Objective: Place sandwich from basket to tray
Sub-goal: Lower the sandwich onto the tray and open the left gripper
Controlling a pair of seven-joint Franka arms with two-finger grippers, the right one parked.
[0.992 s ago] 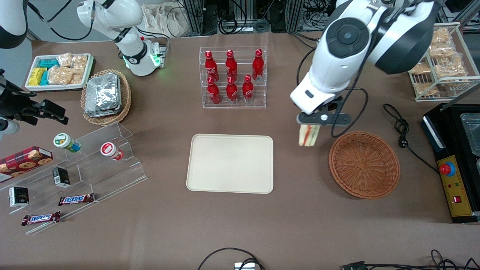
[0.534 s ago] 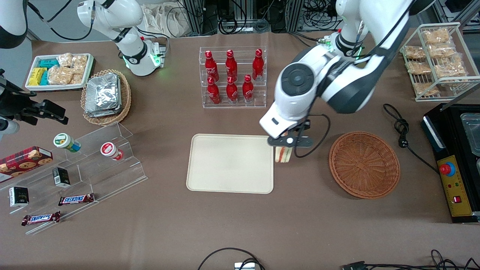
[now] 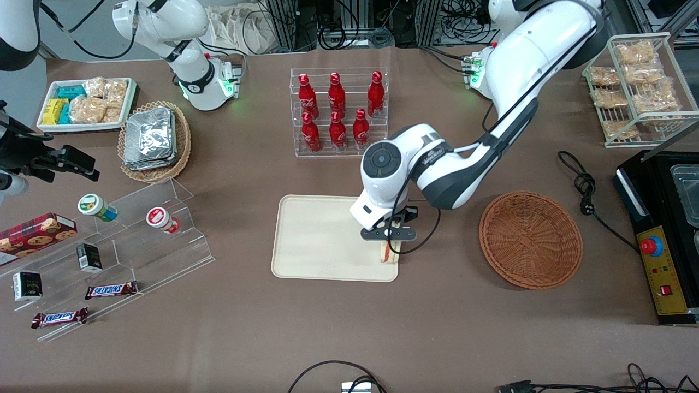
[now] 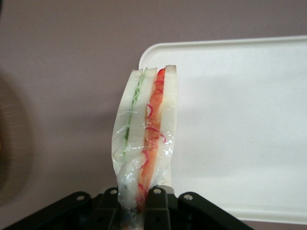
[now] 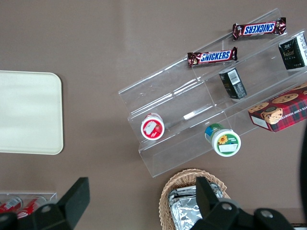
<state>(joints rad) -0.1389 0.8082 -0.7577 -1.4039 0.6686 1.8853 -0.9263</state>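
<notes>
Front view: black two-finger gripper (image 3: 389, 244) pinches a plastic-wrapped triangular sandwich (image 4: 146, 139) (red and green filling showing), hanging over the cream-beige rectangular tray's (image 3: 322, 240) corner nearest the reddish-brown wicker basket (image 3: 530, 239). It looks light, soft and crushable; its slippery film suits a gentle edge pinch.

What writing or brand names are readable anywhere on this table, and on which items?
"SNICKERS": brown chocolate bar on the clear stepped stand.
"SNICKERS": second brown bar beside it.
Red bottles in the clear rack: white script, too small to read.
Red tartan cookie box: edge print, unreadable.
Small black boxes: unreadable.
Wrapped sandwich, held by the gripper over the cream tray: no text.
</notes>
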